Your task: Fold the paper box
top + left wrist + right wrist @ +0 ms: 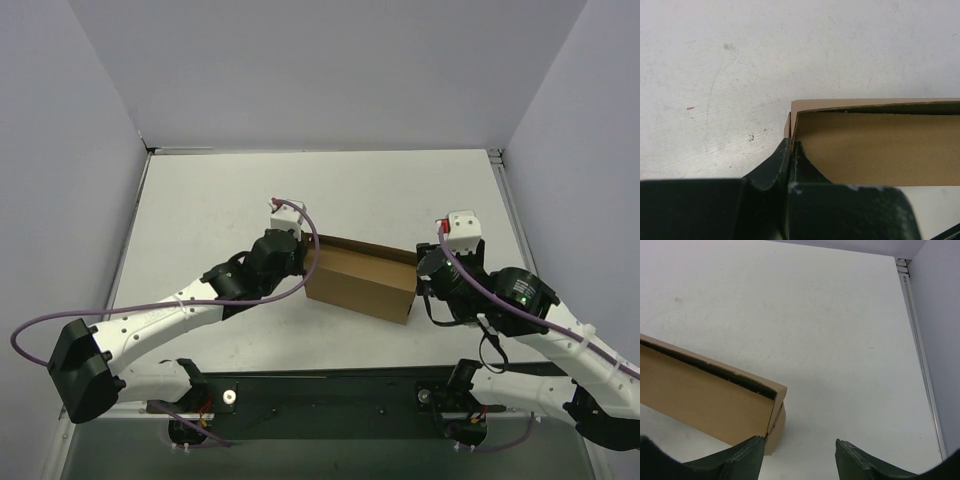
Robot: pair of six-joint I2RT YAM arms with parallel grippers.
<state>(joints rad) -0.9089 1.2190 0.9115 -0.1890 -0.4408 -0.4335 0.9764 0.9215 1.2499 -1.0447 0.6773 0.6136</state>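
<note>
Brown corrugated cardboard box (pixel 360 285), formed; a gap along its top suggests closing remains. My left claw (pixel 791 146) is pressed together, my right claw (pixel 799 456) spread.

The left arm (pixel 170 315) stretches forward and inward, held low, and the left gripper (pixel 791 145) is pinched tight on an end wall of the paper box (pixel 880 145). The right arm (pixel 560 325) bends inward, and the right gripper (pixel 799 452) points downward with its jaws spread apart.
</note>
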